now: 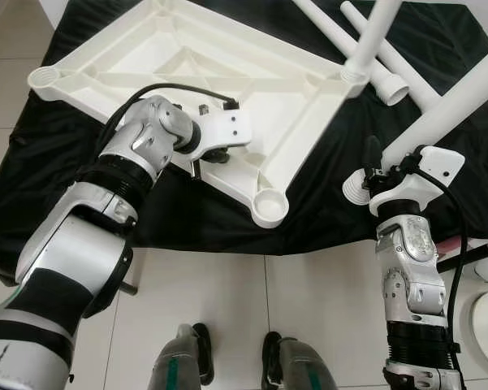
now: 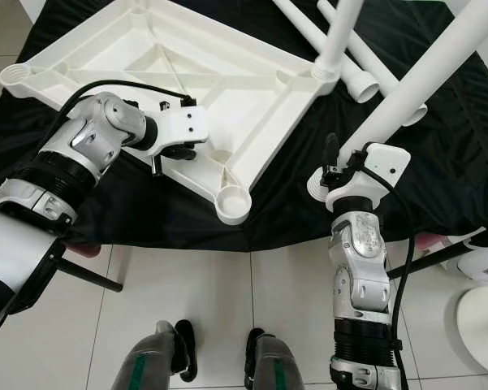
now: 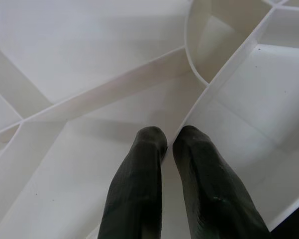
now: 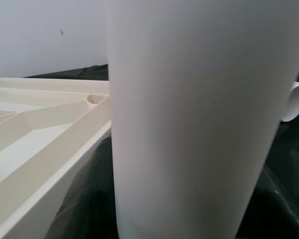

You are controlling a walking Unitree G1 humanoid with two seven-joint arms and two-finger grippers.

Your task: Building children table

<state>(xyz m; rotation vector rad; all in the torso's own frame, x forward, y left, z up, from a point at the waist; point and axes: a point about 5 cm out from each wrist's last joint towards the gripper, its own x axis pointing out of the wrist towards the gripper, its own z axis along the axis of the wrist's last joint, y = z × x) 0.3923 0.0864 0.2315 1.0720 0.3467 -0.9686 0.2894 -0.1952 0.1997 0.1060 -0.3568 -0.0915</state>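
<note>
A white plastic table top (image 1: 187,65) lies upside down on a black cloth, its ribs facing up. My left gripper (image 3: 170,142) is at its near edge, shut on a thin rib of the table top (image 3: 89,74). One white leg (image 1: 372,36) stands in the far right corner socket. My right gripper (image 1: 387,166) is shut on another white leg (image 1: 463,97). That leg is tilted, and its threaded end (image 1: 356,188) hangs just past the table top's right edge. In the right wrist view this leg (image 4: 189,124) is very close, with the table top (image 4: 40,149) beside it.
Two more white legs (image 1: 414,81) lie on the black cloth (image 1: 325,203) at the back right. Corner sockets stand open at the near corner (image 1: 269,207) and far left (image 1: 45,79). My feet (image 1: 199,353) are on tiled floor; a white round object (image 1: 483,325) sits at the right.
</note>
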